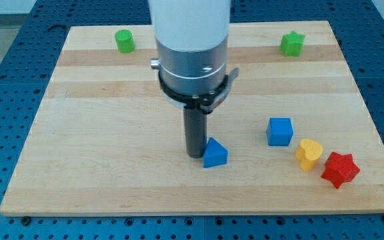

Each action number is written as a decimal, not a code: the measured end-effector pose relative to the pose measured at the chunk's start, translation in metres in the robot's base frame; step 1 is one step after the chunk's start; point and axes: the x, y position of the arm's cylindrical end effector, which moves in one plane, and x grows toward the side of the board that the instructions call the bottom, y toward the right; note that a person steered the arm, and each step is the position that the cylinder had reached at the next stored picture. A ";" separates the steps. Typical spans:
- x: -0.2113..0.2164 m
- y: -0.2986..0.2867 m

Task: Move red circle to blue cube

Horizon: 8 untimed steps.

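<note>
The end effector is a plain dark rod with nothing to open or close, and it holds no block. My tip (193, 157) rests on the bench (99, 167), well to the view's left of the blue cube (280, 131) and slightly lower. It sits against the left side of a blue triangular block (215, 153), which lies between my tip and the cube.

The only red block in view looks star-shaped, not round: the red star (340, 169) lies to the lower right of the blue cube, near the bench's right edge and not far from its bottom edge. A yellow heart (309, 154) sits between the red star and the cube, just beside both.

Bare wood lies above the cube and to its left, up to the blue triangular block. Far above the cube, near the bench's top edge, is a green star (291, 44). A green cylinder (125, 41) stands far to its upper left, by the same edge.
</note>
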 end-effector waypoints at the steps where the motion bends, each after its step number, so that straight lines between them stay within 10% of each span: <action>1: 0.000 0.023; 5: -0.091 -0.075; 8: -0.168 0.062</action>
